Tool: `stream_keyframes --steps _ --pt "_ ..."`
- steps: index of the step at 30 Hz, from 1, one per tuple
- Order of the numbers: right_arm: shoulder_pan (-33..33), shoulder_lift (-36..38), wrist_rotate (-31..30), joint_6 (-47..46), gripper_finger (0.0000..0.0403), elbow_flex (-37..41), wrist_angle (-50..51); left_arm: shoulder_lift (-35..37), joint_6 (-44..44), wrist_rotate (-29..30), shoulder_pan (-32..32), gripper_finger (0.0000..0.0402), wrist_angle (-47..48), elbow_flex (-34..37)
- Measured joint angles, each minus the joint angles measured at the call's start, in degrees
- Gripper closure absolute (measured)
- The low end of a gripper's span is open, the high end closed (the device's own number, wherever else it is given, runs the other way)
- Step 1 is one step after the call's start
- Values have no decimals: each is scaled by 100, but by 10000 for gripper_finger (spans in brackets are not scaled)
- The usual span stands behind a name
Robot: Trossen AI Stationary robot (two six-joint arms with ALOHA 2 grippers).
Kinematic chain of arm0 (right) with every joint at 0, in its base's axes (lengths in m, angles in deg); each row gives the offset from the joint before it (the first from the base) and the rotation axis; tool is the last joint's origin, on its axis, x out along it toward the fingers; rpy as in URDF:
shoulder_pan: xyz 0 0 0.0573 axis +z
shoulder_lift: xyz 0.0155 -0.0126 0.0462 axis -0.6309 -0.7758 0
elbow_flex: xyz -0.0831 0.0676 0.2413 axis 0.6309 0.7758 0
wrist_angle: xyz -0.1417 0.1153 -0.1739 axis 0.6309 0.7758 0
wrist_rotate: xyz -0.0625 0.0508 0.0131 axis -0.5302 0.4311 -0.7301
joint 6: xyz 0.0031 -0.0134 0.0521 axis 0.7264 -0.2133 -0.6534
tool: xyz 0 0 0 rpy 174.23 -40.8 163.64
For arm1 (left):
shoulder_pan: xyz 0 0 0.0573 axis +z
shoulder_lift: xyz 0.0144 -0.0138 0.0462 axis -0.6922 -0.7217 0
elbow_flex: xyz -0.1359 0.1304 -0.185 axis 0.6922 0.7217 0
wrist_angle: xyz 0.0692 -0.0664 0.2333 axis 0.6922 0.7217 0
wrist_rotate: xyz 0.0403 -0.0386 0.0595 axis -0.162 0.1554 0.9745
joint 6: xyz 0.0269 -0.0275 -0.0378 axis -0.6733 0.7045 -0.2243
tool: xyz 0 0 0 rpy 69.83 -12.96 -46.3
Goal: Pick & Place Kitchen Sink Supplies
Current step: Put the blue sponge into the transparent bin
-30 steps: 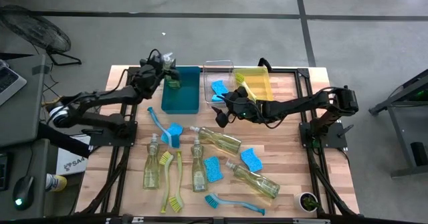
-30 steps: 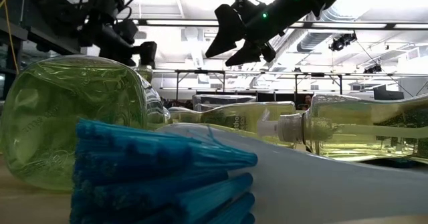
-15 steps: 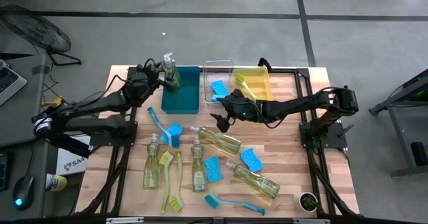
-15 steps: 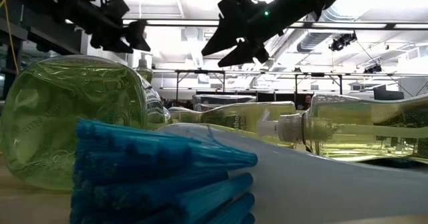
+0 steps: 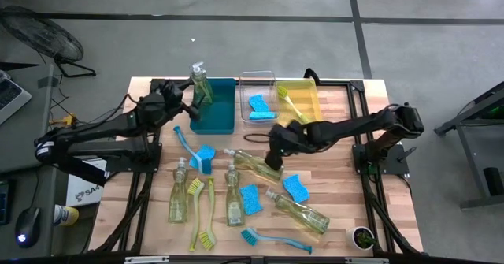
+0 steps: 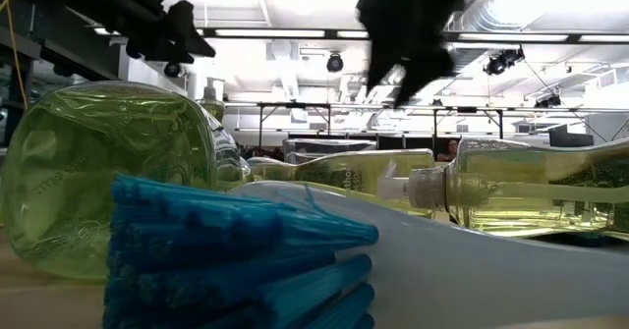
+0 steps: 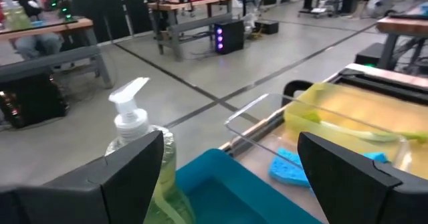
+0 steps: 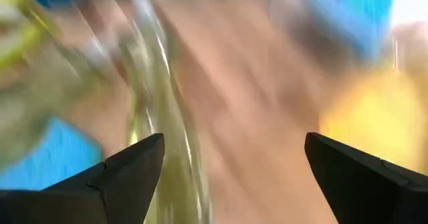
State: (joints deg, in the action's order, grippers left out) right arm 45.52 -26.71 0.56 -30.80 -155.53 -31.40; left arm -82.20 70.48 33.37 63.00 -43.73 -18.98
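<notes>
Since a second ago: right gripper [image 5: 275,155] swung from above the clear bin's [image 5: 257,79] near edge down over the table's [image 5: 346,193] middle, now right above the lying bottle [image 5: 260,166]; left gripper [image 5: 178,109] pulled back off the upright bottle [image 5: 199,84], now just left of the teal bin [image 5: 213,116].

Nearest the front edge: blue brush [image 5: 272,239] lying flat, its bristles [image 6: 226,260] filling the low view. Beside it, angled bottle [image 5: 300,210] on its side. Next row back: two sponges [image 5: 250,199] [image 5: 295,187], two bottles lying lengthwise [image 5: 179,191] [image 5: 233,196], two yellow-green brushes [image 5: 201,210] between them.

Mid-table: lying bottle under the right gripper, jaws spread wide, nothing between them, wrist view a blur of wood and soap [image 8: 160,157]. Left of that, another sponge [image 5: 203,157] with a second blue brush [image 5: 185,141] running back toward the teal bin.

Far side: left gripper, jaws wide and empty, the upright bottle's pump [image 7: 132,110] showing behind one finger. Upright bottle standing in the teal bin's far left corner. Clear bin holding two sponges [image 5: 257,104]. Yellow bin [image 5: 309,98] at far right, a yellow-green brush [image 5: 288,101] lying in it. Beyond the table, workbenches and a seated person [image 7: 27,23].
</notes>
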Motion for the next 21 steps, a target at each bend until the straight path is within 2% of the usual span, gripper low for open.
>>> stream_keyframes --steps 4,7,15,21 --pt "374 0 480 -1454 48 27 1195 61 -18 0 -184 62 -22 0" --pt "672 0 912 -2291 48 244 1432 59 -96 -2 -247 62 -19 0" --pt "1327 0 1107 -3761 48 785 764 59 -84 -188 -237 62 -13 0" --pt "1466 -33 1106 -4333 48 1436 -21 59 -76 -188 -237 62 -2 0"
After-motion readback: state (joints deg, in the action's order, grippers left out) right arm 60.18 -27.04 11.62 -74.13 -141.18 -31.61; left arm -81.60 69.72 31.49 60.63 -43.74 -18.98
